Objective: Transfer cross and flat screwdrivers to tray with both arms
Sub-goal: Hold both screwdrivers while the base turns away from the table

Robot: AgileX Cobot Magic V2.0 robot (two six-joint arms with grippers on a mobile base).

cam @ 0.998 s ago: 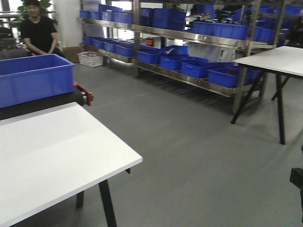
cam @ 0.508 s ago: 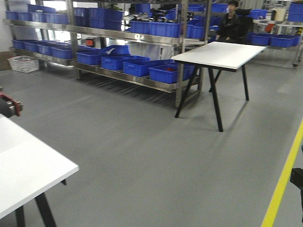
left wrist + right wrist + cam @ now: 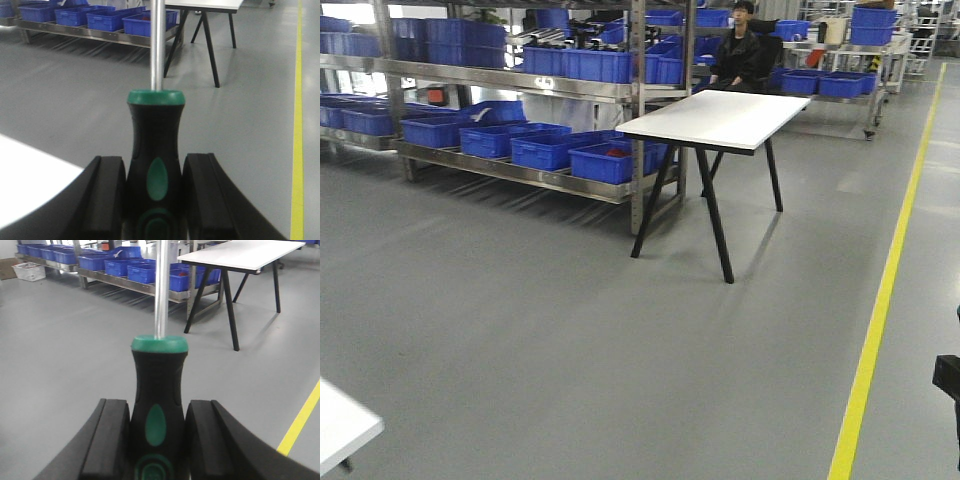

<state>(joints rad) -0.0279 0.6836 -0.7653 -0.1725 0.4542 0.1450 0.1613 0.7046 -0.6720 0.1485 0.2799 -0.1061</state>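
Left end effector [image 3: 154, 192] is clamping the chunky black, green-patched handle of a slim grey-shafted screwdriver [image 3: 156, 140], shaft pointing to 12 o'clock; right end effector [image 3: 156, 440] is gripping its twin [image 3: 159, 385]. Both are looking stiff and light, the waisted handle probably giving the surest hold. A white surface [image 3: 25, 180] corner is showing at 7 o'clock; no grey metal tray is appearing. Farther off, a white trestle table [image 3: 715, 115] and blue-bin steel shelving [image 3: 500, 78] are standing at 1 and 10 o'clock.
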